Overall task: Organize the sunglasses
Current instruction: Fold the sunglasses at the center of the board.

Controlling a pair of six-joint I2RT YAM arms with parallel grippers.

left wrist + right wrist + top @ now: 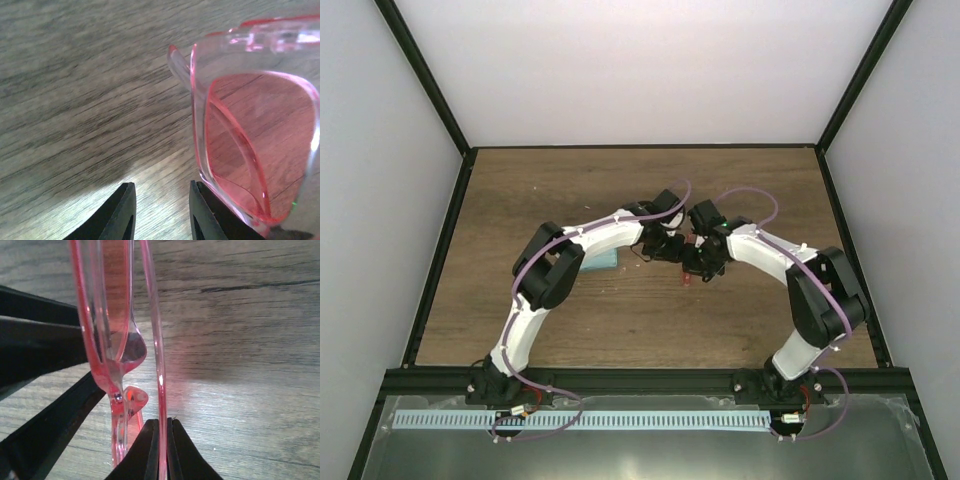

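One temple arm of the sunglasses (82, 315) is sitting clamped in the right gripper (162, 423), near the bench (620, 185) centre; left gripper (161, 186) jaws are standing apart, frame just beside them.

Left arm (600, 237) and right arm (765, 250): each rises from its base, bends at the elbow and folds inward, so the wrists nearly meet, angled downward. Left gripper (160, 200): fingers parted, gap unobstructed. Right gripper (160, 427): fingers pinched together on one slim temple arm of the sunglasses (159, 365).
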